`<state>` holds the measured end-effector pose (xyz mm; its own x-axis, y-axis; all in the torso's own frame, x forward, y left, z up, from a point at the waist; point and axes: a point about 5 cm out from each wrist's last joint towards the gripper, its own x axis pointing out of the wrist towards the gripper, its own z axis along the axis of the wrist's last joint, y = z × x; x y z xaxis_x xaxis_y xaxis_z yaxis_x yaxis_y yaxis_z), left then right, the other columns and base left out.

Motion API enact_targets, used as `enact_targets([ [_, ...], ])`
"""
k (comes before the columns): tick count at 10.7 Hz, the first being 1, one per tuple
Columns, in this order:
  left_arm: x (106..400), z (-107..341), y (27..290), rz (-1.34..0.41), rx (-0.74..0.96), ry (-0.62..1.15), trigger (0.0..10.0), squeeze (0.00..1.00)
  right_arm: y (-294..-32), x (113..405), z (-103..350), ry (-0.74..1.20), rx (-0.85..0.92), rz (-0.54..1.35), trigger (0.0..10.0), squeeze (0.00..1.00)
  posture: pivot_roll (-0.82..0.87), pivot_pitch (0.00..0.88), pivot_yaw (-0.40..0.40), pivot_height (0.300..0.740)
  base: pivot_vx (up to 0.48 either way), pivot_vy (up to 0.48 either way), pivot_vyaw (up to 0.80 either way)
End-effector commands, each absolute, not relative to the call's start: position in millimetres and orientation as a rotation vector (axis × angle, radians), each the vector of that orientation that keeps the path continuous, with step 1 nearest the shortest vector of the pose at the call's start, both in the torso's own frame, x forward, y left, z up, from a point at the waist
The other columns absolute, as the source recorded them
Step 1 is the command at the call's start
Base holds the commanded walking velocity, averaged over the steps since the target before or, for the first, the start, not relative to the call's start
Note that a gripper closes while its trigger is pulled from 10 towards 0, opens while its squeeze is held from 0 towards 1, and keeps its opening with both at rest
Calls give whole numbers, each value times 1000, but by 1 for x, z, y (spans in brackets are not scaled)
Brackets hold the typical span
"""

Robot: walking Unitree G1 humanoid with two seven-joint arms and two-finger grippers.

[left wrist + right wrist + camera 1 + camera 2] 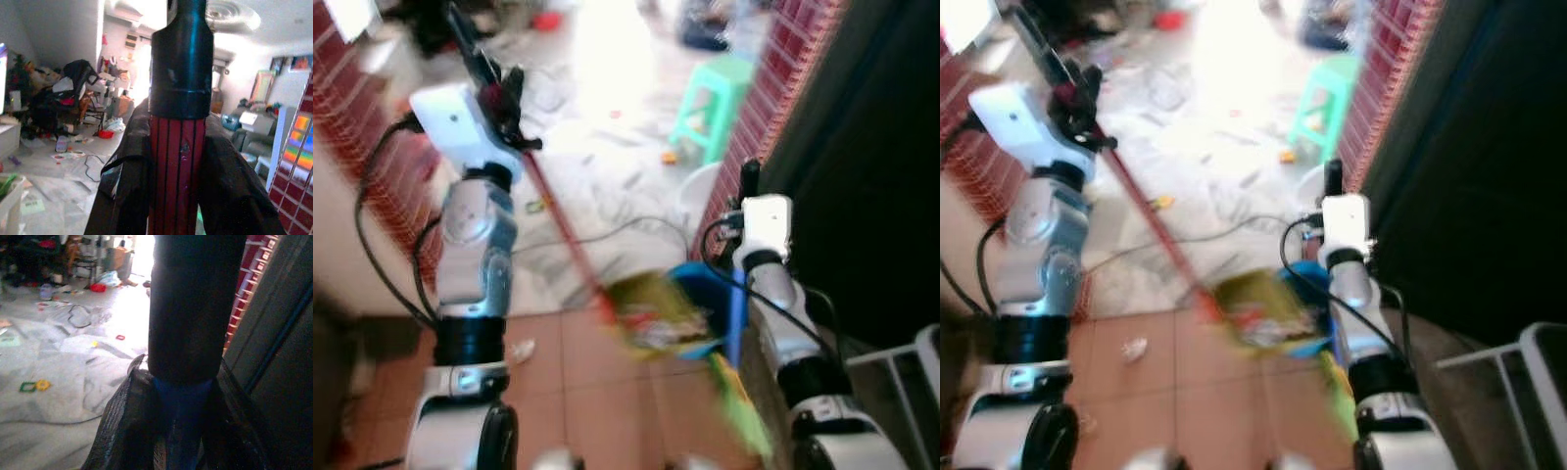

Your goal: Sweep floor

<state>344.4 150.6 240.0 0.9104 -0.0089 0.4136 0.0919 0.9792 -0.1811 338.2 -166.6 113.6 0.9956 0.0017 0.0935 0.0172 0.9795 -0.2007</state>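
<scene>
While left gripper (176, 196) clamps red-handled yellow dustpan, right gripper (181, 426) holds blue-handled broom (710, 308), bristles blurred

Counted one broom (563, 230), one yellow dustpan, one green stool (713, 103), two robot arms, plus one cable (607, 233) on the floor.
</scene>
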Motion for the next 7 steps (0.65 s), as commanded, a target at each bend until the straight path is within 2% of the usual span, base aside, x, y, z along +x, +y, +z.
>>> enact_targets([
  [1, 341, 260, 140, -97, -220, -506, 10000, 0, -176, 340, 119, -110, -222, -28, 10000, 0, -9, 0, 5, 740, 412, -240, 0],
  [2, 341, 260, 139, -99, -220, -502, 10000, 0, -176, 340, 119, -109, -222, -26, 10000, 0, -8, 0, 4, 740, 412, 0, 0],
  [4, 340, 258, 136, -113, -228, -498, 10000, 0, -174, 340, 118, -101, -222, -4, 10000, 0, -8, 0, 4, 740, 394, -262, 0],
  [7, 338, 254, 127, -132, -228, -491, 10000, 0, -170, 340, 115, -90, -217, 27, 10000, 0, -7, 0, -1, 740, 0, 0, 0],
])
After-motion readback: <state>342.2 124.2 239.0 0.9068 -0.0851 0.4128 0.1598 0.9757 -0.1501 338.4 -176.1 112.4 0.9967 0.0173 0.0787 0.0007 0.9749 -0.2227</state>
